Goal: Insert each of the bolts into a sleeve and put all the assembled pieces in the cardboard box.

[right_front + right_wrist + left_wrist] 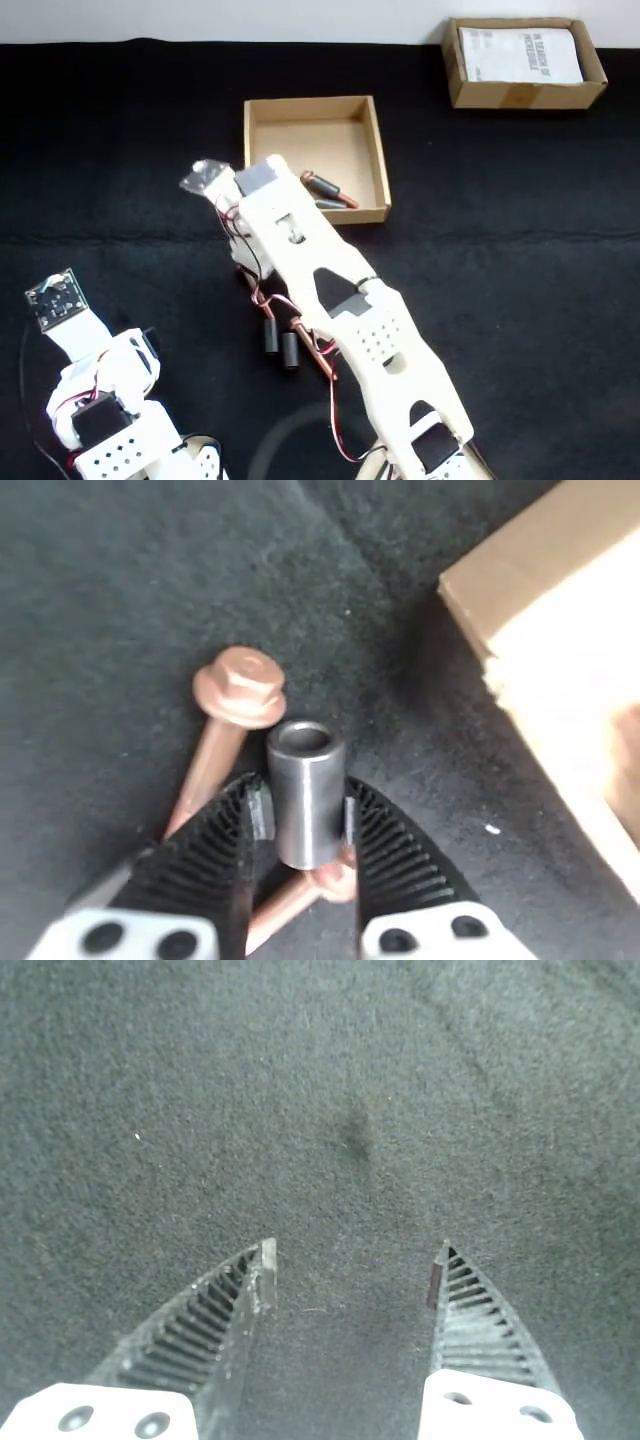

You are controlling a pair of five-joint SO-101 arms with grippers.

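Closest in, the right gripper (pixel 303 802) pinches a dark grey metal sleeve (pixel 305 765) upright, with a copper hex-head bolt (pixel 236 692) just beside it. I'd worry the smooth tube slips or twists and knocks that bolt away. The left gripper (pixel 350 1265) gapes wide over bare black cloth (pixel 300 1080). From above, the open cardboard box (pixel 258 150) holds two assembled pieces (pixel 328 190).

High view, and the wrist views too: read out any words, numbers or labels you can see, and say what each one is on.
Printed sheet in the far box: several lines of dark print, too small and blurred to read.
Near cardboard box, sleeve and bolt: no lettering or numbers visible.
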